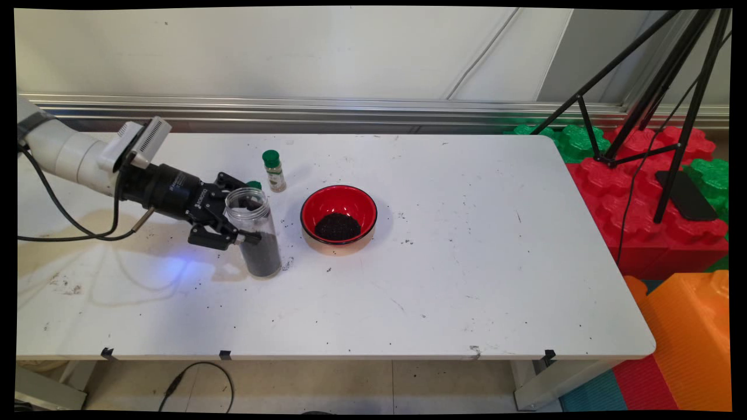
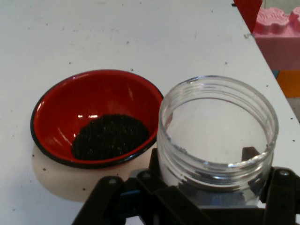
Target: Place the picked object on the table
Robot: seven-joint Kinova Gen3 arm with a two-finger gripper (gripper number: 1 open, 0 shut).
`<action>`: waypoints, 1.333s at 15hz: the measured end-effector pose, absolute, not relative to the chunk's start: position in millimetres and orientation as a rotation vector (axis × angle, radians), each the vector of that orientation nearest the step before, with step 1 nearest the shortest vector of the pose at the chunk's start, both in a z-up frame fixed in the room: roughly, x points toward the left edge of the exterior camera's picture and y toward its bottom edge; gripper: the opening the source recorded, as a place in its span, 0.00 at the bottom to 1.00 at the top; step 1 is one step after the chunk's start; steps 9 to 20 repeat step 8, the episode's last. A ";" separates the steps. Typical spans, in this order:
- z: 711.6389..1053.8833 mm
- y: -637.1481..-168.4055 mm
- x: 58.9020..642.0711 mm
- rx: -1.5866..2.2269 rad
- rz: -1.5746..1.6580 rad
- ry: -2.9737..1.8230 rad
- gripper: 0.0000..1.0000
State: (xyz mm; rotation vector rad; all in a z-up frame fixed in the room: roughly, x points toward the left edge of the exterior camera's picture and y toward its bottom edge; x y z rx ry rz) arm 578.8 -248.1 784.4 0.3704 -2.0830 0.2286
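My gripper (image 1: pixel 242 221) hides part of the clear jar (image 1: pixel 254 233), and in the hand view the jar's lower half drops out of sight behind my own black linkage, so its dark fill shows only in the main view. A bit of green just behind the jar's far rim is too covered for me to name. On the white table (image 1: pixel 443 291) I count one clear jar, open at the top, one red bowl (image 1: pixel 338 218) with a black rim, and one small spice bottle (image 1: pixel 273 171) with a green cap. Off the table's right end are a black tripod (image 1: pixel 653 93) and coloured foam blocks (image 1: pixel 659 204). My fingers are closed against the jar's sides, one on the near side and one on the far side, pinching it just below the threaded neck. The jar stands left of the bowl, close beside it, slightly tilted. A heap of dark grains (image 1: pixel 338 226) lies in the bowl. The spice bottle stands upright, farther back, between jar and bowl.
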 end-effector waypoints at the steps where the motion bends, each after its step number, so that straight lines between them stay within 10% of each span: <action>1: 782.9 -247.9 578.9 0.371 0.228 -2.085 0.00; 5: 775.2 -246.4 578.9 0.376 0.227 -2.095 0.00; 6: 774.0 -246.3 578.9 0.377 0.227 -2.096 1.00; 20: 771.8 -246.2 578.9 0.380 0.226 -2.098 1.00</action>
